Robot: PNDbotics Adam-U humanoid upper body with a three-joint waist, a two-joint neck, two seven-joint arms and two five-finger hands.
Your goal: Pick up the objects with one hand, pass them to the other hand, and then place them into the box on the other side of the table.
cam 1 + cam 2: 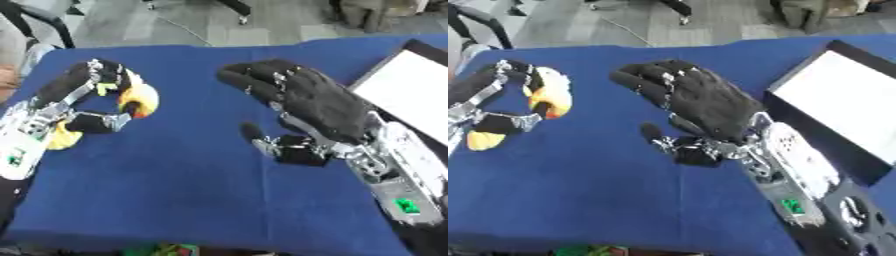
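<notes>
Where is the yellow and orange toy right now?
The yellow and orange toy is on the left side above the blue table, held in the robot's left hand, across from the open right hand.

A blue-clothed table [175, 170] is seen against a grey floor [131, 25], on which a thin cable [179, 25] is laid, with dark chair legs [236, 10] at the far edge.
</notes>
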